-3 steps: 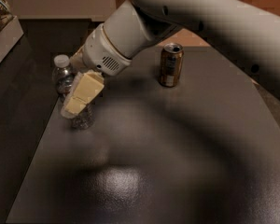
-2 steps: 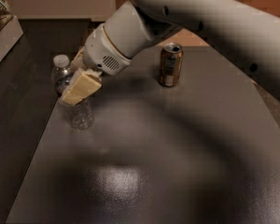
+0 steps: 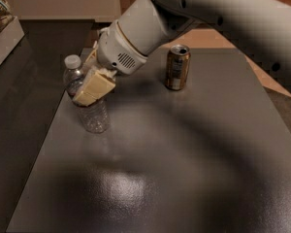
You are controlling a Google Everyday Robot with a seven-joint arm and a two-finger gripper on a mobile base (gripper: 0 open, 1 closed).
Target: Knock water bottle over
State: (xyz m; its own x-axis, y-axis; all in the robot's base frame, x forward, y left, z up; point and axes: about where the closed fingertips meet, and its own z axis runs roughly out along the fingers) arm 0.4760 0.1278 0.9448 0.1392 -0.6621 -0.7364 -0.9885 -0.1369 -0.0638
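The water bottle [image 3: 93, 115] stands near the desk's [image 3: 194, 169] left edge, base on the surface, tilted so that its white cap leans left. The end effector [image 3: 90, 88] rests against the bottle's upper body — whether it is open or closed, I cannot tell. A brown-gold can [image 3: 177, 67] stands upright, well apart to the right.

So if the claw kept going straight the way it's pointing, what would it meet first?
The water bottle: the claw points down-left right at its midsection, already touching it.
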